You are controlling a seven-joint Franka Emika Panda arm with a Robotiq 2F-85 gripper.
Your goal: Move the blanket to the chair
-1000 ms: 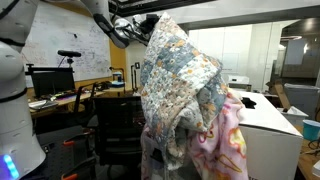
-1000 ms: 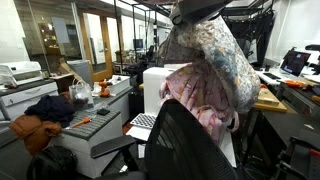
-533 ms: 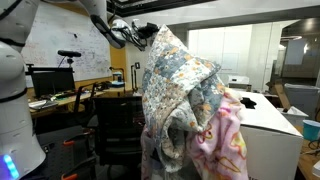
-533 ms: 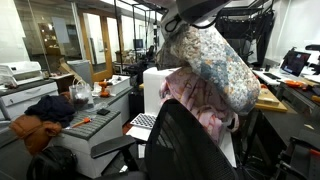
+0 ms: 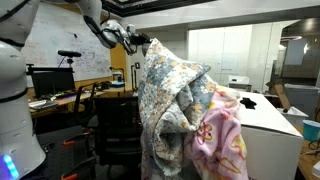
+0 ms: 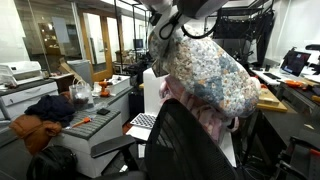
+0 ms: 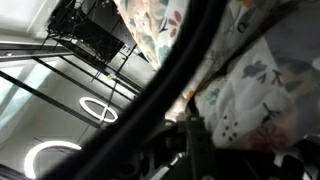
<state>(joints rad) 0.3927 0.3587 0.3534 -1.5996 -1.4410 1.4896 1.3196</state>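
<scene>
The quilted patchwork blanket (image 5: 172, 100) of grey-blue and cream floral squares hangs lifted in the air in both exterior views (image 6: 205, 75). My gripper (image 5: 140, 42) is shut on its top corner, high above the black office chair (image 5: 118, 125). In an exterior view my gripper (image 6: 172, 20) sits above the chair's tall dark backrest (image 6: 185, 145). In the wrist view the blanket's floral cloth (image 7: 250, 85) is pinched in my gripper (image 7: 195, 125). A pink fleece blanket with yellow flowers (image 5: 222, 135) hangs under the quilt.
A white box (image 5: 268, 125) stands behind the blankets. A desk with monitors (image 5: 50, 85) is beside the chair. In an exterior view a low cabinet (image 6: 95, 115) holds clutter, with an orange-brown jacket (image 6: 35, 130) beside it.
My gripper has come down toward the chair with the blanket's corner in it. The hanging quilt has swung and stretched over with it.
</scene>
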